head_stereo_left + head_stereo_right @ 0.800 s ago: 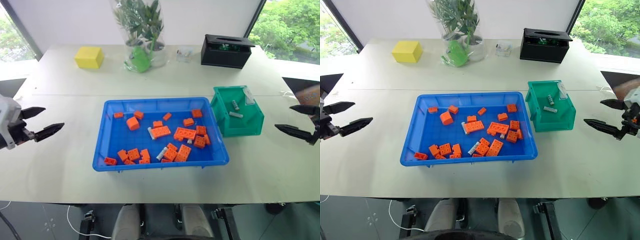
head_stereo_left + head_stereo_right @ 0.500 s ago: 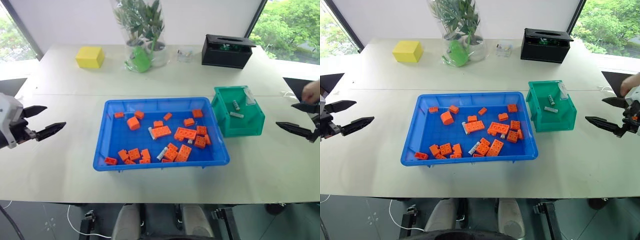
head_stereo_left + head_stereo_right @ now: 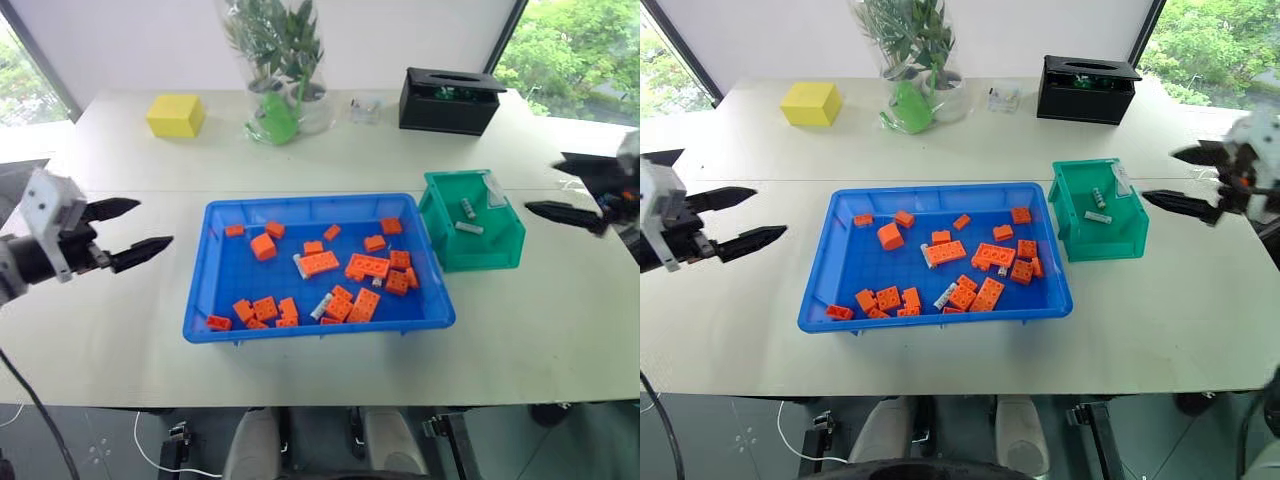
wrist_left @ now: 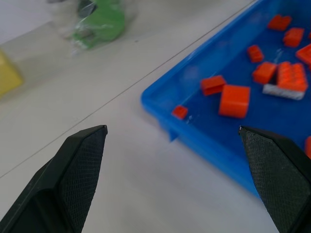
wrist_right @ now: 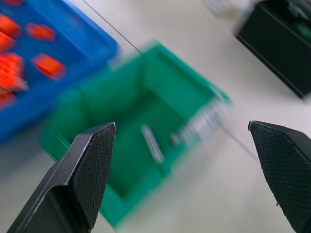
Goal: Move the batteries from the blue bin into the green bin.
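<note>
White table (image 3: 760,350) lies bare around blue bin (image 3: 830,270) and green bin (image 3: 1110,242); left gripper (image 3: 738,219) and right gripper (image 3: 1185,180) gape, empty, either side.

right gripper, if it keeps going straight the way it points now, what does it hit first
Most likely the green bin: the open right gripper points toward it and slightly down, with bare table between. Height is hard to judge, so it might meet the rim or pass over it.

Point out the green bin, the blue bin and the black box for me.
green bin (image 3: 1068,223), right eye view, on its left wall.
blue bin (image 3: 930,325), right eye view, on its near rim.
black box (image 3: 445,110), left eye view, on its front face.
</note>
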You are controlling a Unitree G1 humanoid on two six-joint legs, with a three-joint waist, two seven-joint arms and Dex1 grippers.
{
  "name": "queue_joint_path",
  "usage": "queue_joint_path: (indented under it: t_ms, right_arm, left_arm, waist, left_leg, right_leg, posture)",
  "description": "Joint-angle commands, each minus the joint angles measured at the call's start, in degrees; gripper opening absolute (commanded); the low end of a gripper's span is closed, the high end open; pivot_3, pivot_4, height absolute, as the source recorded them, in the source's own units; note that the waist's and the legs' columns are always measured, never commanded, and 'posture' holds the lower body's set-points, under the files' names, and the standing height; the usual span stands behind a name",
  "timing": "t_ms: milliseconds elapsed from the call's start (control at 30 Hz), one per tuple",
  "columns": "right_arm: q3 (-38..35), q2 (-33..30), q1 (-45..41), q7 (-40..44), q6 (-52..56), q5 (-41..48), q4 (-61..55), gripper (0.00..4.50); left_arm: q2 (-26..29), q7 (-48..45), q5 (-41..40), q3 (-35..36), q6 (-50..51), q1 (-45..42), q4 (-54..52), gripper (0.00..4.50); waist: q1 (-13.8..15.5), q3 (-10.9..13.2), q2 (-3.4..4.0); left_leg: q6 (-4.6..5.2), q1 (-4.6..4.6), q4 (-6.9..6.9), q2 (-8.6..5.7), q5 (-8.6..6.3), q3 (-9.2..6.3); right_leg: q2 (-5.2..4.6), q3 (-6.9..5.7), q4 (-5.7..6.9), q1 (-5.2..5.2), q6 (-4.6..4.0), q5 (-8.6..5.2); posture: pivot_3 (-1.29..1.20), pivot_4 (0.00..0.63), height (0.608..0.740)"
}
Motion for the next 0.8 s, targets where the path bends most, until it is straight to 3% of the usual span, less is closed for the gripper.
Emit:
queue_joint_path:
  t_ms: [33, 200, 400, 800]
  right_arm:
    - [4.6, 3.4, -6.0, 2.5, 5.5, 2.6, -9.1, 4.49]
    - [17.3, 14.7, -13.8, 5.6, 6.7, -0.3, -15.4, 4.49]
    - [29.0, 26.1, -16.8, 5.5, 1.3, -8.2, -10.4, 4.49]
    - [35.3, 39.2, -18.8, 4.2, -9.5, -17.3, 7.6, 4.49]
  left_arm:
    - [0.9, -3.4, -4.1, -3.7, 2.7, -1.4, -6.9, 4.50]
    - [1.2, -7.2, -6.2, -10.3, 4.6, -5.7, -11.5, 4.50]
    - [2.7, -9.9, -7.8, -12.0, 6.0, -6.2, -15.1, 4.50]
    - [2.8, -7.7, -8.1, -9.9, 7.2, -3.3, -19.2, 4.50]
  waist:
    - [0.0, 0.0, 0.00]
    - [0.2, 0.0, -0.01]
    - [0.4, 0.0, -0.03]
    - [0.1, 0.0, -0.05]
  left_leg:
    - [0.00, 0.02, 0.00, 0.00, 0.00, 0.00]
    - [0.00, -0.02, 0.01, -0.08, 0.00, -0.01]
    - [0.00, -0.09, 0.06, -0.16, 0.01, 0.03]
    - [-0.04, -0.04, 0.16, -0.18, 0.04, 0.02]
  right_leg:
    - [0.00, 0.00, 0.01, 0.01, 0.01, 0.00]
    - [0.05, -0.01, 0.01, 0.00, 0.03, 0.01]
    - [0.04, -0.02, 0.10, -0.02, 0.14, 0.08]
    - [0.09, -0.03, 0.48, -0.08, 0.14, 0.07]
  posture:
    - [0.00, 0.150, 0.736]
    - [0.00, 0.150, 0.736]
    - [0.00, 0.150, 0.736]
    - [0.00, 0.150, 0.736]
